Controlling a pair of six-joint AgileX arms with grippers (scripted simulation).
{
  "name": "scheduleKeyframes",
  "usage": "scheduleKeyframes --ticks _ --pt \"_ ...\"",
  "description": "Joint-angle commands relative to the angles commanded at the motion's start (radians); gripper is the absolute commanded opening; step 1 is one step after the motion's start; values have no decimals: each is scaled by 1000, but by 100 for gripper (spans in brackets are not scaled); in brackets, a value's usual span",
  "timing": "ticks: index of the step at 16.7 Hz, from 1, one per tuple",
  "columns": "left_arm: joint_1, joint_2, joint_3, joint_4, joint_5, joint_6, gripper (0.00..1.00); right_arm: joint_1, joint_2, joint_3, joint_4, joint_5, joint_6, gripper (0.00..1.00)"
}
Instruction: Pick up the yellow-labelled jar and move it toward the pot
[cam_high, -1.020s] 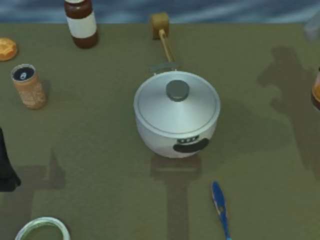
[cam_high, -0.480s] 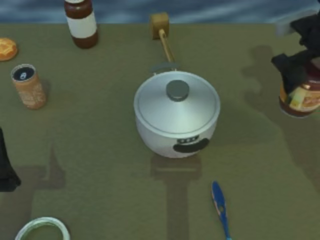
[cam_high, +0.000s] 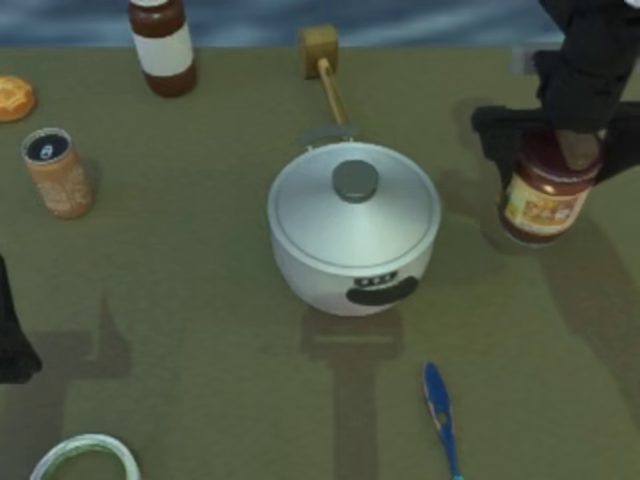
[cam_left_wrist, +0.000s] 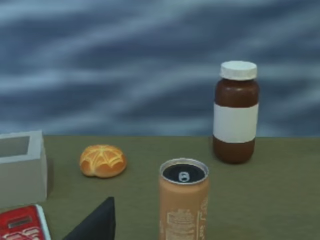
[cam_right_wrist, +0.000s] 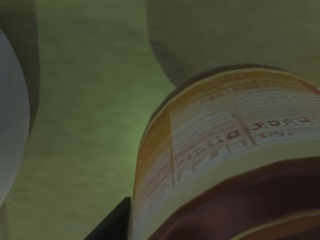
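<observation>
The yellow-labelled jar (cam_high: 541, 205), dark red with a maroon lid, hangs just right of the pot (cam_high: 352, 225), a short gap between them. My right gripper (cam_high: 578, 150) comes down from the far right and is shut on the jar's top. In the right wrist view the jar's label (cam_right_wrist: 225, 145) fills the picture, one black finger (cam_right_wrist: 112, 225) lies against its side, and the pot's pale wall (cam_right_wrist: 10, 110) shows at the edge. A wooden mallet lies behind the pot. My left gripper (cam_high: 12, 335) is parked at the table's left edge, open.
A brown bottle with a white label (cam_high: 163, 45), an orange can (cam_high: 58, 172) and a bun (cam_high: 14, 97) stand at the far left. A blue tool (cam_high: 441, 415) lies in front of the pot, and a white ring (cam_high: 85, 455) sits at the front left.
My right arm has come in from the right edge carrying the jar, moving left toward the pot. The left arm has not moved.
</observation>
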Motion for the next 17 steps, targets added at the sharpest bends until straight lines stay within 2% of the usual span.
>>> scheduleKeyframes --ticks 7,13,17 --pt "0 0 0 0 0 0 100 3 -1 -6 6 -1 26 0" --pt "0 0 0 0 0 0 100 10 24 -141 169 0 29 0" --pt "0 0 0 0 0 0 100 11 30 -158 186 0 29 0"
